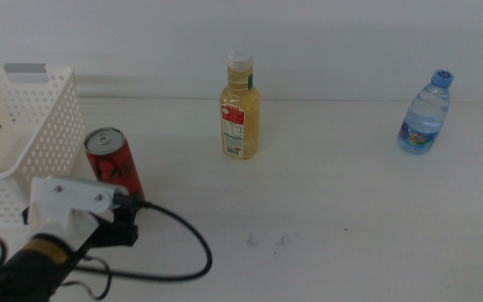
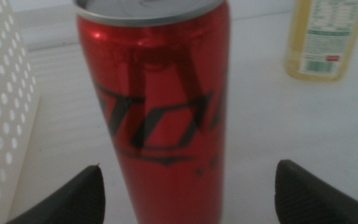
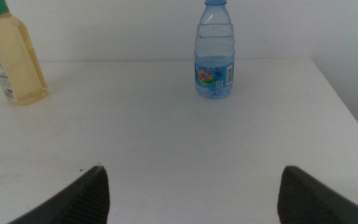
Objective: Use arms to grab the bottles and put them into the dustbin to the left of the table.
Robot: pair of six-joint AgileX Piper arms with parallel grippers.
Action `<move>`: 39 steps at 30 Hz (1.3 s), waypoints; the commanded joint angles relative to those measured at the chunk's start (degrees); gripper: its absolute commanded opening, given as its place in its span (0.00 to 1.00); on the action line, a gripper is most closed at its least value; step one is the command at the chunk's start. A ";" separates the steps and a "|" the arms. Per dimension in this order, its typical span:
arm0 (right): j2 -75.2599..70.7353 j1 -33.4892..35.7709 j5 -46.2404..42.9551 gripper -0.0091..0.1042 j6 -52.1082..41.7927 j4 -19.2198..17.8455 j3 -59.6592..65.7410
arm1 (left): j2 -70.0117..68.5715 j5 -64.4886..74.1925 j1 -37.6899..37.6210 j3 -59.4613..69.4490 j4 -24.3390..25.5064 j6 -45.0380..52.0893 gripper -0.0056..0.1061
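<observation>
The left wrist and middle views showed the left gripper (image 2: pixel 185 186) spread wide around the upright red can (image 1: pixel 113 164), untouched, at the dustbin's (image 1: pixel 32 109) four o'clock. The right gripper (image 3: pixel 191 193), spread too, faced the water bottle (image 3: pixel 215 53) on the white table (image 1: pixel 334 210).

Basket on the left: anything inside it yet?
The visible part of the basket shows only bare white floor, no bottles. Its left portion runs out of frame, and the near wall hides some floor.

Black left arm (image 1: pixel 23 260), white upper housing (image 1: pixel 70 197), looping black cable (image 1: pixel 183 252), dark wedge-shaped jaws
</observation>
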 commanded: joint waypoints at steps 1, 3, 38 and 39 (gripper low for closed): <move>-0.26 -0.35 -0.56 0.87 -0.15 -0.38 0.16 | 2.76 -1.49 -0.10 -2.53 -1.18 0.00 0.89; -0.26 -0.35 -0.56 0.87 -0.15 -0.38 0.16 | 4.82 -1.49 -0.10 -4.59 -1.83 0.00 0.89; -0.26 -0.35 -0.56 0.87 -0.15 -0.38 0.16 | -20.38 67.75 0.00 -24.00 -3.17 -5.44 0.03; -0.26 -0.35 -0.56 0.87 -0.15 -0.38 0.16 | -21.05 72.27 0.00 -27.16 -2.90 -5.44 0.03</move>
